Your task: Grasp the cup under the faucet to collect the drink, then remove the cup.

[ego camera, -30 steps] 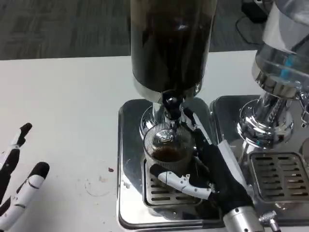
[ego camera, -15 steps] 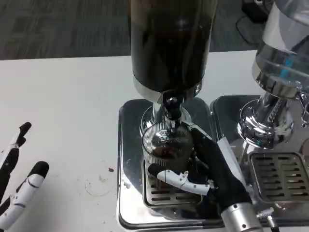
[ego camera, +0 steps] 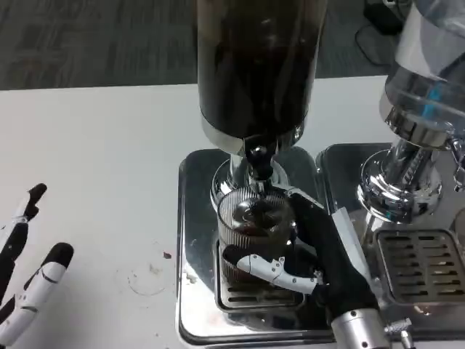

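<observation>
Right hand [ego camera: 309,251] wraps the ribbed cup [ego camera: 251,225] under the faucet [ego camera: 258,163], dark drink inside; hold it level and centred; left hand [ego camera: 25,280] spread above the counter [ego camera: 102,160]

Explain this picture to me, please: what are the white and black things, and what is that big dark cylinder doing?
The camera sits on a humanoid robot's head, looking down at a white table. The white and black things are its hands. The right hand grips a ribbed clear cup under the faucet of a drink dispenser, the dark cylinder. Dark drink is in the cup, which stands over a slotted drip tray. The left hand holds nothing, fingers apart. A second dispenser stands to the right.
</observation>
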You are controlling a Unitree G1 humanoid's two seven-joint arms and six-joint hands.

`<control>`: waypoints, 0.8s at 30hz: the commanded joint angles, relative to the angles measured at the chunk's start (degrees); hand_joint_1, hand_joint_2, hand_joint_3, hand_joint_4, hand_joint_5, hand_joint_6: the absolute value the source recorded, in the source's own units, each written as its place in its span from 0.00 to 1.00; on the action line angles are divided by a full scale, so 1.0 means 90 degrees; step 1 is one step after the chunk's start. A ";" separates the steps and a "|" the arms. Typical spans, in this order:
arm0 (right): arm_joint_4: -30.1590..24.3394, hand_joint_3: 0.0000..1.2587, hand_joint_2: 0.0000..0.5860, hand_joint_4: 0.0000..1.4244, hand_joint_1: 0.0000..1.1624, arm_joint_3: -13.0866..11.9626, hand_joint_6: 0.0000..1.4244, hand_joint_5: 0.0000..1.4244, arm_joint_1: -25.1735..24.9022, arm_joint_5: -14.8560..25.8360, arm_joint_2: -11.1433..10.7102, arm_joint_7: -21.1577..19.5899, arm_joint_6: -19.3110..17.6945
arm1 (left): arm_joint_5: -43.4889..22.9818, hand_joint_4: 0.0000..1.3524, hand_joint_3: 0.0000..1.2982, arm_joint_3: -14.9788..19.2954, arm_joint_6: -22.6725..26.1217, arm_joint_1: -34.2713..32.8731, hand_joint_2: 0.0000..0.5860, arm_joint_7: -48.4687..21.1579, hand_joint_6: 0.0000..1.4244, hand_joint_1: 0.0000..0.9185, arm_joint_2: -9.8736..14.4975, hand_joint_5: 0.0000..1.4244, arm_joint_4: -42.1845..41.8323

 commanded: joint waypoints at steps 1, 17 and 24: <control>0.0073 0.34 0.23 0.34 0.80 -0.0012 0.57 0.47 0.0014 -0.0072 0.0027 -0.0140 -0.0097 | -0.0001 0.00 0.04 -0.0007 -0.0059 -0.0042 0.37 0.0031 0.00 0.00 0.0108 0.03 0.0006; -0.0116 0.38 0.23 0.38 0.81 -0.0048 0.71 0.55 0.0189 -0.0296 0.0022 -0.0583 -0.0272 | -0.0030 0.00 0.04 -0.0111 -0.0106 -0.0219 0.37 -0.0053 0.00 0.00 0.0156 0.03 0.0164; -0.0338 0.41 0.23 0.40 0.81 -0.0137 0.74 0.57 0.0374 -0.0314 0.0028 -0.0747 -0.0348 | -0.0008 0.00 0.04 -0.0223 -0.0169 -0.0352 0.37 -0.0093 0.00 0.00 0.0225 0.03 0.0277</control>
